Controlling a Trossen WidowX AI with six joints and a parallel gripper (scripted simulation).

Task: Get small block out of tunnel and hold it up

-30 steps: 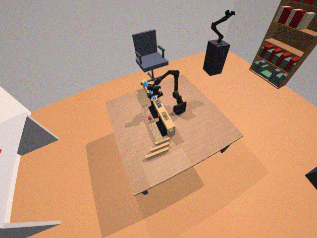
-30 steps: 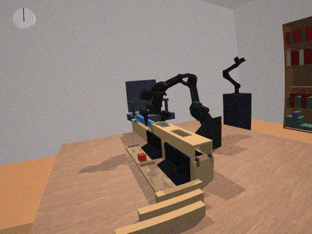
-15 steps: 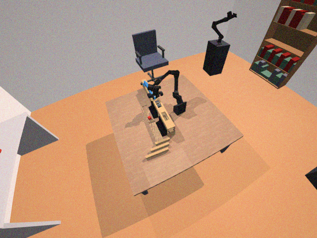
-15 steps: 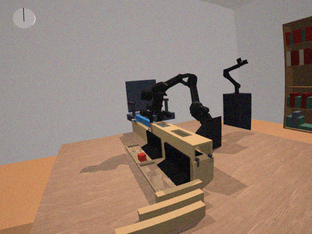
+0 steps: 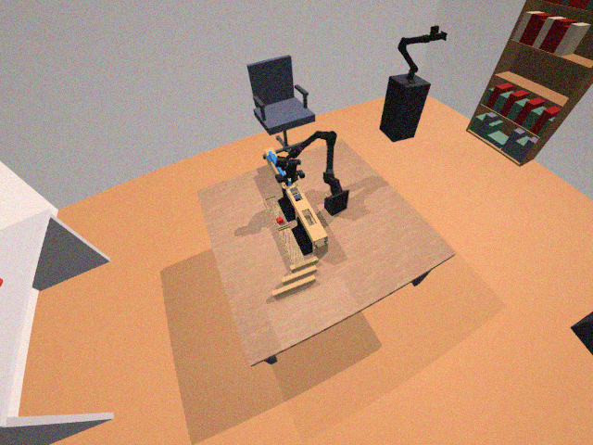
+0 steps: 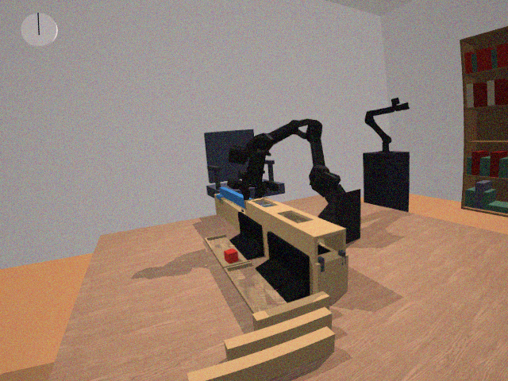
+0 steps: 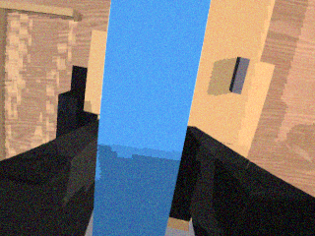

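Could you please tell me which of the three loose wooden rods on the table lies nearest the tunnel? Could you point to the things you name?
The rod [image 5: 304,263] [image 6: 292,310] at the tunnel end of the row; the other two lie farther out beyond it.

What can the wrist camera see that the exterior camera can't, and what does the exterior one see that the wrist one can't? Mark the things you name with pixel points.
Only the wrist view shows the blue bar [image 6: 232,197] [image 7: 150,79] squeezed between both fingers of the pincer [image 6: 252,195] [image 7: 148,133] close up.

Only the exterior view shows the red block [image 6: 231,255], the round clock [image 6: 39,29], the chair [image 6: 228,153] and the bookshelf [image 6: 463,123].

Both show the blue bar, the pincer and the wooden table top [image 6: 135,320] [image 7: 295,88].
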